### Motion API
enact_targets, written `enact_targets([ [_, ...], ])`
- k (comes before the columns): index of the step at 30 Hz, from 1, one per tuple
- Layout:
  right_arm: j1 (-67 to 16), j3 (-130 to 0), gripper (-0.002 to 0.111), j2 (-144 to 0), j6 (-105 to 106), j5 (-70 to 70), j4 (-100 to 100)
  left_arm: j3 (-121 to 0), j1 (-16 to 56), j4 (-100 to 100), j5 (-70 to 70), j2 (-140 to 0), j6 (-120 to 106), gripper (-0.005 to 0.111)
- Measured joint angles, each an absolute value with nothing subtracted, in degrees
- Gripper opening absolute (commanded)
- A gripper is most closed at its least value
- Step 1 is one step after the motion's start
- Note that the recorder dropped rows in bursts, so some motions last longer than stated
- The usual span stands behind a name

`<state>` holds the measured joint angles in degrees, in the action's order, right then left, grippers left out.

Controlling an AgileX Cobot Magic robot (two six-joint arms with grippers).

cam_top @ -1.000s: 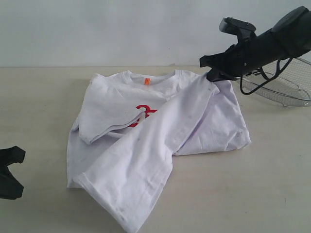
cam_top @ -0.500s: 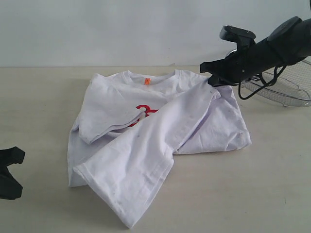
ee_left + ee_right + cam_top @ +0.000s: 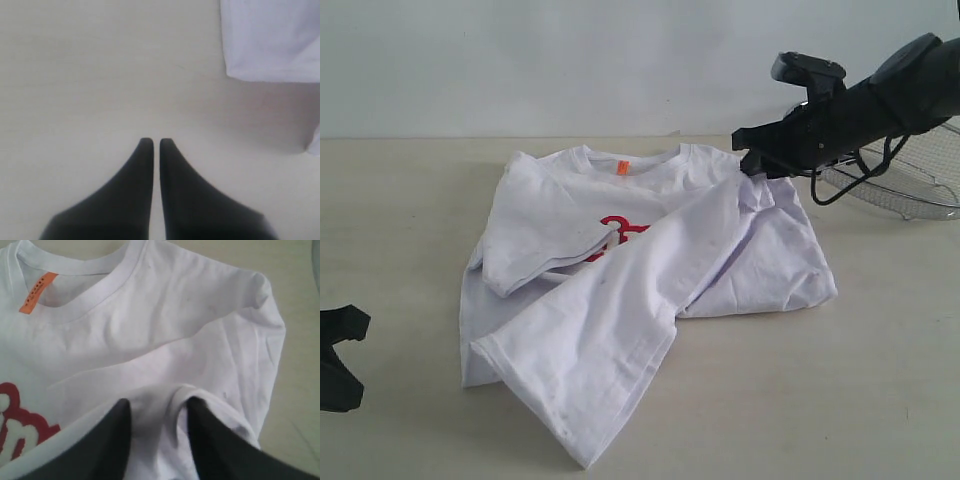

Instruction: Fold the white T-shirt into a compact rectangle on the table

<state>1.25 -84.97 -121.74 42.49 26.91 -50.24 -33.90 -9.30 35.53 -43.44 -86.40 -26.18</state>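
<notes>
White T-shirt [image 3: 620, 300] lies mid table [image 3: 400, 200], collar and orange neck tag [image 3: 622, 167] at 12 o'clock. One long panel is thrown diagonally across it, from 1 o'clock down to 7 o'clock, half covering the red lettering [image 3: 615, 235]. Right gripper [image 3: 752, 168] sits at the shirt's 1 o'clock corner. In the right wrist view its jaws stand apart with a ridge of the hem lying between them, and the cloth doesn't look clamped. Left gripper [image 3: 152, 142] is parked at 8 o'clock over bare table, fingers pressed nearly together, empty and clear of the shirt edge. Wire basket [image 3: 910, 180] is at 2 o'clock, behind the right arm. Likely risks: cloth could snag on a right finger as it lifts off, dragging the panel back and undoing the fold. The panel is also skewed and overhangs the body at 7 o'clock, so later folds could come out crooked, not rectangular.
</notes>
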Motion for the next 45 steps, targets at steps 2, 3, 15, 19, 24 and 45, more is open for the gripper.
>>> enact_targets([
  [2,1.25,-84.97,0.067,-121.74,42.61,27.03,-50.24,-33.9,-9.3,35.53,-43.44,-86.4,-26.18,0.005],
  [3,1.25,-84.97,0.07,-121.74,42.61,27.12,-50.24,-33.9,-9.3,35.42,-43.29,-86.4,-26.18,0.005],
  [15,1.25,-84.97,0.071,-114.39,42.61,27.61,-50.24,-33.9,-9.3,35.3,-42.42,-86.4,-26.18,0.005],
  [19,1.25,-84.97,0.01,-111.13,42.61,26.78,-50.24,-33.9,-9.3,35.06,-41.73,-86.4,-26.18,0.005],
  [24,1.25,-84.97,0.0,-109.91,44.37,28.61,-49.5,-33.9,-9.3,34.68,-40.92,-86.4,-26.51,0.005],
  [45,1.25,-84.97,0.0,-112.34,55.35,43.62,-48.82,-30.48,-9.3,54.37,-43.5,-86.51,-48.69,0.005],
])
